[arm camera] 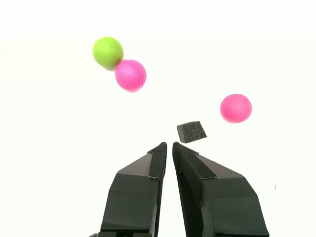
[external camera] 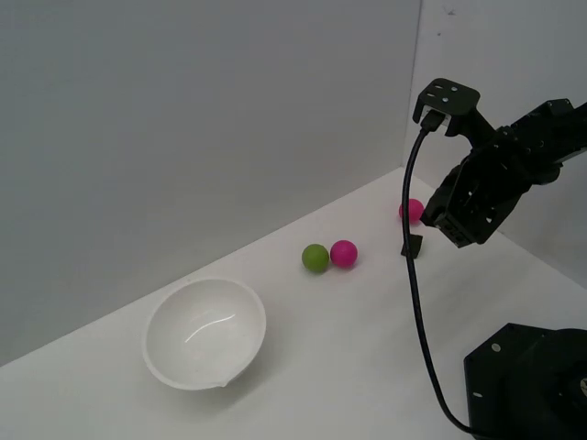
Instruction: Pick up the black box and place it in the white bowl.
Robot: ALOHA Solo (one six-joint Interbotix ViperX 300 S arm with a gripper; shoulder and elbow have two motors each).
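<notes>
Your gripper (arm camera: 169, 145) is nearly closed, empty. The black box (arm camera: 191, 132) sits on the table just ahead, beside a pink ball (arm camera: 235, 108). Probably light foam; pinch opposite flat faces.

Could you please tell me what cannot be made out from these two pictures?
- Black box: tiny in the exterior view, partly behind the cable.
- White bowl: outside the wrist view.
- End effector: fingertips hidden by the arm in the exterior view.
- Robot base: cut off by the exterior view's edge.
</notes>
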